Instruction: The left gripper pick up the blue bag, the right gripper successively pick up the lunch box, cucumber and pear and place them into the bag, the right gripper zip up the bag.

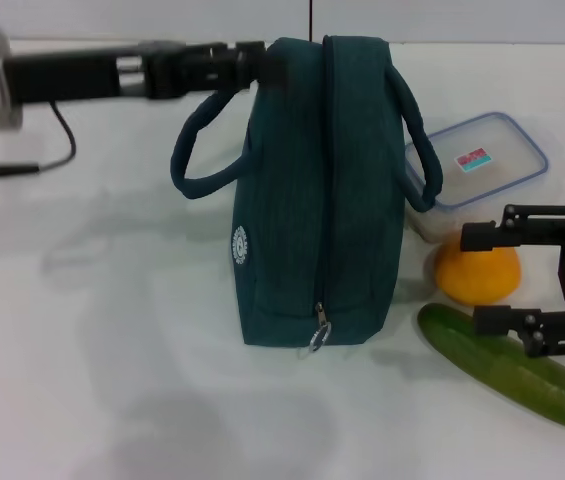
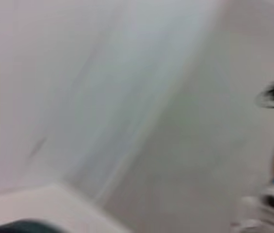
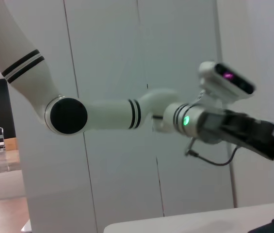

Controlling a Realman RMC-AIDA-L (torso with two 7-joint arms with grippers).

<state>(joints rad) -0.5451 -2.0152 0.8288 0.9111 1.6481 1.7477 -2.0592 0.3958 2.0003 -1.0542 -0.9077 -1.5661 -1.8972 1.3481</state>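
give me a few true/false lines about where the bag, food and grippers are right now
1. The blue bag is zipped shut. True.
2. The lunch box is inside the bag. False: it sits on the table beside the bag, lid on.
3. The pear lies between the lunch box and the cucumber. True.
4. The right gripper is shut on the cucumber. False: its fingers are open, over the pear and cucumber, holding nothing.
5. The left gripper is at the bag's far top end. True.
6. The bag lies flat on its side. False: it stands with its zipper seam facing up.
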